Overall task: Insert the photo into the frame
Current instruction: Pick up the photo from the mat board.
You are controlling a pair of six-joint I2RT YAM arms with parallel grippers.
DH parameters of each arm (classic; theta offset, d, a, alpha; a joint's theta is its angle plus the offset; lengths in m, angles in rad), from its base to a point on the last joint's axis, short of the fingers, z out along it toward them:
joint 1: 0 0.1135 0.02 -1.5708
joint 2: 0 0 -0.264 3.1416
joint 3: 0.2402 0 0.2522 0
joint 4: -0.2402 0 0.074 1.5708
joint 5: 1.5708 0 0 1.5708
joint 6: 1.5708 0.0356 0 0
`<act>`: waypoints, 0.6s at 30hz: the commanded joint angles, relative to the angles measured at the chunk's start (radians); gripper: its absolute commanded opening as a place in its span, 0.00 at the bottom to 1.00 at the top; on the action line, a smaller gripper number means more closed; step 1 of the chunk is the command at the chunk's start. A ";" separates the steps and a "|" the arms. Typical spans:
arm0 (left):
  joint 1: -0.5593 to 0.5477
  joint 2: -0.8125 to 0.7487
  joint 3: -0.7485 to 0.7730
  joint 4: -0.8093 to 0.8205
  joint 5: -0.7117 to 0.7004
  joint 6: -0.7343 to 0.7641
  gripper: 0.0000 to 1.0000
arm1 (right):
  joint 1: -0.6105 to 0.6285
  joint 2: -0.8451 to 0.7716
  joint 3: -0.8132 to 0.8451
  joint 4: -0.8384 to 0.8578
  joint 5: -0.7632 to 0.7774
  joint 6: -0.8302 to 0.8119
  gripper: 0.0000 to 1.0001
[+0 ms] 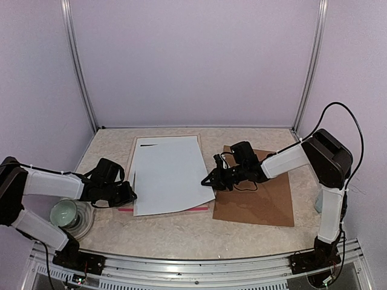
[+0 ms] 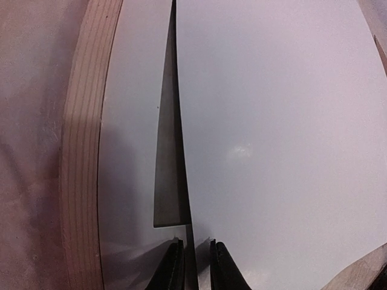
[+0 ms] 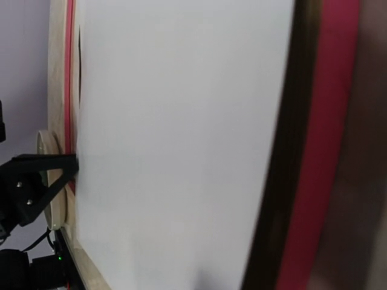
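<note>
Starting with the left gripper (image 2: 195, 241): nearly pressed together, around but not pinching the left edge of the photo (image 1: 169, 175), thin sheet edge right between the two black fingers (image 2: 172, 269) in the wrist view. Lifted a little there, judging by the dark wedge beneath that edge. Across to the right gripper (image 1: 210, 179): down at the photo's right edge, touching or just beside it, but impossible to tell whether spread or clamped, with its fingers not clear in the wrist view and too small and dark from above. Now the photo itself: lying white side up, skewed, over the frame (image 2: 81, 157), with a dark band along its right edge in the right wrist view and a black sliver at its top left corner from above. Not squared into the frame's opening; near edge lapping over the pink-red moulding. Frame flat on the table (image 1: 181, 232) between the two arms, pale wooden back up. To the right, under the right arm, a brown backing board (image 1: 260, 202), flat on the table, just beside the frame. Down at the near left, beside the left arm, a pale green cup (image 1: 63, 212) standing in a round clear dish (image 1: 86, 226); contents of either impossible to make out.
</note>
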 commanded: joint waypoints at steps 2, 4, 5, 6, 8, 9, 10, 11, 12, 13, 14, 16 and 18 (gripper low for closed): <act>0.003 -0.026 0.000 -0.014 -0.034 -0.009 0.18 | -0.001 -0.033 -0.023 0.061 -0.010 0.042 0.12; 0.004 -0.046 0.001 -0.032 -0.052 -0.012 0.18 | -0.004 -0.035 -0.029 0.075 -0.008 0.054 0.11; 0.005 -0.056 0.003 -0.040 -0.057 -0.015 0.18 | -0.006 -0.035 -0.032 0.081 -0.007 0.061 0.11; 0.006 -0.075 0.004 -0.050 -0.058 -0.018 0.19 | -0.007 -0.035 -0.033 0.087 -0.004 0.067 0.11; 0.012 -0.106 0.007 -0.068 -0.096 -0.026 0.21 | -0.008 -0.035 -0.038 0.101 0.000 0.081 0.11; 0.015 -0.131 0.010 -0.076 -0.105 -0.030 0.21 | -0.008 -0.035 -0.040 0.110 0.000 0.089 0.11; 0.019 -0.146 0.010 -0.084 -0.112 -0.036 0.22 | -0.009 -0.036 -0.044 0.118 0.001 0.097 0.11; 0.022 -0.166 0.012 -0.091 -0.124 -0.041 0.22 | -0.009 -0.036 -0.047 0.125 0.005 0.104 0.11; 0.022 -0.181 0.014 -0.100 -0.136 -0.047 0.22 | -0.009 -0.039 -0.048 0.131 0.010 0.109 0.11; 0.022 -0.204 0.017 -0.110 -0.149 -0.051 0.23 | -0.009 -0.041 -0.049 0.136 0.017 0.114 0.11; 0.022 -0.220 0.021 -0.122 -0.164 -0.055 0.23 | -0.009 -0.043 -0.050 0.139 0.025 0.118 0.10; 0.024 -0.244 0.026 -0.139 -0.185 -0.057 0.23 | -0.009 -0.046 -0.051 0.143 0.044 0.122 0.10; 0.029 -0.257 0.027 -0.149 -0.193 -0.056 0.23 | -0.010 -0.046 -0.052 0.151 0.064 0.130 0.10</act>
